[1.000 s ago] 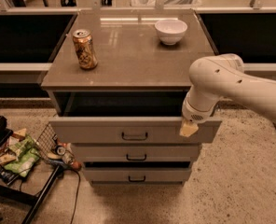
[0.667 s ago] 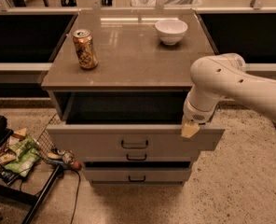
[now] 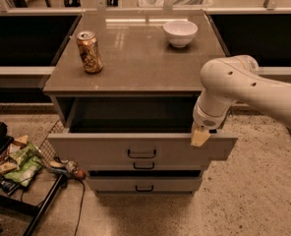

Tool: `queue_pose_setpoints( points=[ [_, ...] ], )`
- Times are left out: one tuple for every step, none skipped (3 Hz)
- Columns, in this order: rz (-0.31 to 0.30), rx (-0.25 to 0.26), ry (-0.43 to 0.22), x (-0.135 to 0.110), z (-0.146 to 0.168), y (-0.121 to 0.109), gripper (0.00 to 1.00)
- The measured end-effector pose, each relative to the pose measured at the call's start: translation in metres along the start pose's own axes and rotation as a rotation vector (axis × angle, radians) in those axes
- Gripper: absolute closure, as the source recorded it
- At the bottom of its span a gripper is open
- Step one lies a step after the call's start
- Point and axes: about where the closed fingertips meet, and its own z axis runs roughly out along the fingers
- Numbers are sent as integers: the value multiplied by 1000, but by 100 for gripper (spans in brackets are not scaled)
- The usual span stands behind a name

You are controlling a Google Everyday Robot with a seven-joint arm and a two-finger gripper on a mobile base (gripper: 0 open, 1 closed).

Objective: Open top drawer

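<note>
The wide grey flat-fronted top drawer (image 3: 96, 151) stands open; the tool (image 3: 200, 137) sits at its front's upper right edge, and its grip cannot be told.

White rounded arm (image 3: 244, 85) with dark dots, tan tool (image 3: 200, 137) at top drawer (image 3: 101, 151) rim.

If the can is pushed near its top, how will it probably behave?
The can stands upright and is tall for its base, so a high push would likely tip it. On its side it may roll across the smooth cabinet top. The gripper is away from it, at the front rim of the top drawer.
</note>
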Motion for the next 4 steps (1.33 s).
queue_pose_setpoints(
  points=[
    [-1, -2, 1, 0, 1, 1, 38],
    [-1, -3, 1, 0, 1, 1, 14],
    [-1, -5, 2, 0, 3, 2, 0],
    [-1, -5, 2, 0, 3, 2, 0]
  ],
)
